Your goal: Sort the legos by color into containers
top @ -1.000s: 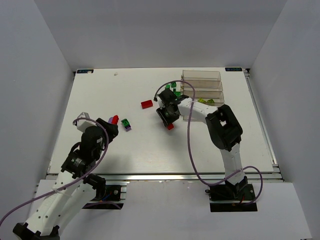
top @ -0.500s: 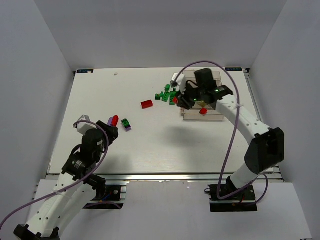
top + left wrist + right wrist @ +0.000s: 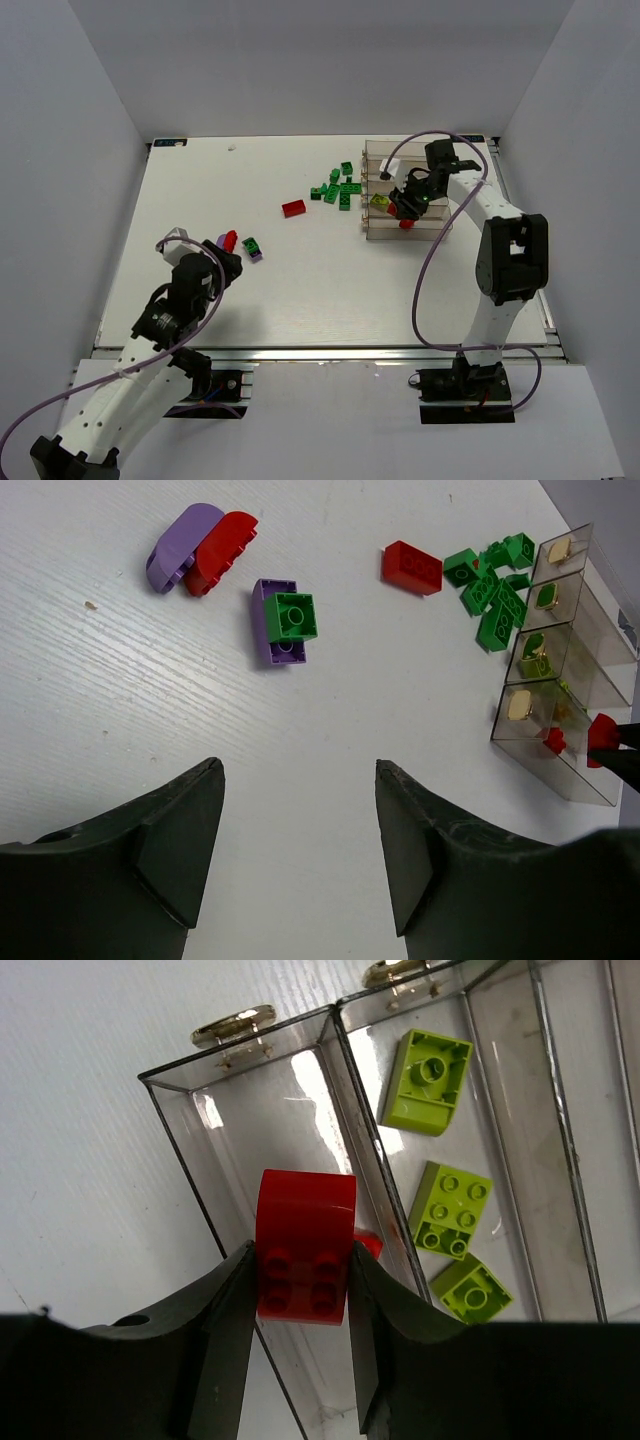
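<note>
Brick (image 3: 305,1245) in red hangs pinched between the right fingers (image 3: 225,1340), directly over the end bin (image 3: 235,1058) of the clear containers (image 3: 432,232) at the bench's (image 3: 200,180) two o'clock. Another red piece (image 3: 369,1243) shows just beneath it in that compartment, likely the reason it is held here, poised for release among its own colour. Three lime bricks (image 3: 450,1210) lie in the neighbouring bin at the held brick's three o'clock, colours kept apart. Green bricks (image 3: 340,190) sit loose on the bench off the containers' nine o'clock side, a lone red block (image 3: 293,208) farther out. At the bench's eight o'clock the left fingers (image 3: 170,830) stand apart and empty above bare surface, with a purple-and-red pair (image 3: 200,550) and a green-on-purple stack (image 3: 285,625) at their twelve o'clock, seemingly unsorted work awaiting that arm.
</note>
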Motion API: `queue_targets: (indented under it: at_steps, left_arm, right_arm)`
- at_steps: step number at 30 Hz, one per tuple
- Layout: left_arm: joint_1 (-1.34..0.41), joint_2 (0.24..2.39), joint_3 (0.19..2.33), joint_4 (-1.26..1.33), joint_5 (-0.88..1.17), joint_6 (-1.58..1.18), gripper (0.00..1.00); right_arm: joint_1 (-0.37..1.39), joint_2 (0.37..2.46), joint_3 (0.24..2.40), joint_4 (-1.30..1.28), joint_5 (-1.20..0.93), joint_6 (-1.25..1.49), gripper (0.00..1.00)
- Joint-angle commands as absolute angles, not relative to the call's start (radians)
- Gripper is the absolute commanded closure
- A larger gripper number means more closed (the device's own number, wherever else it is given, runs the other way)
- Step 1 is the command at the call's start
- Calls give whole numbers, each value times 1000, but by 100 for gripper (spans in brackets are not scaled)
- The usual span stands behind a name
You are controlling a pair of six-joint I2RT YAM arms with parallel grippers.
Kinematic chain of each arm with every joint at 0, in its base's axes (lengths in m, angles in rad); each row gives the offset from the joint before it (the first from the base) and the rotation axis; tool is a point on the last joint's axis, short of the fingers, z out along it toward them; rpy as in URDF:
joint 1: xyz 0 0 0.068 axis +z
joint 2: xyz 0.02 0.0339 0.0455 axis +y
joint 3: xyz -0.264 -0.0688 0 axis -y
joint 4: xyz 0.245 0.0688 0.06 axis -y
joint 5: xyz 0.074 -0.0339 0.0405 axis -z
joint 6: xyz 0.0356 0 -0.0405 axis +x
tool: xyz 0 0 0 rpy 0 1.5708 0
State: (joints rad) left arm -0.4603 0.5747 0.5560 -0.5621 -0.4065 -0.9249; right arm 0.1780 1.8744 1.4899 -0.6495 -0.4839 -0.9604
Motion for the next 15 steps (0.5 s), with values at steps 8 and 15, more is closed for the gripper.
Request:
queue_targets:
  at_steps: [8,15]
  left_arm:
    - [-460,581,554,-558,-394,-905,26]
    - [-459,721,667,-589,-397,-836,24]
  right_arm:
    - [183,1907,1552,-644,-514,-1014,30]
    - [166,1826,1574,-637,-597,-963,28]
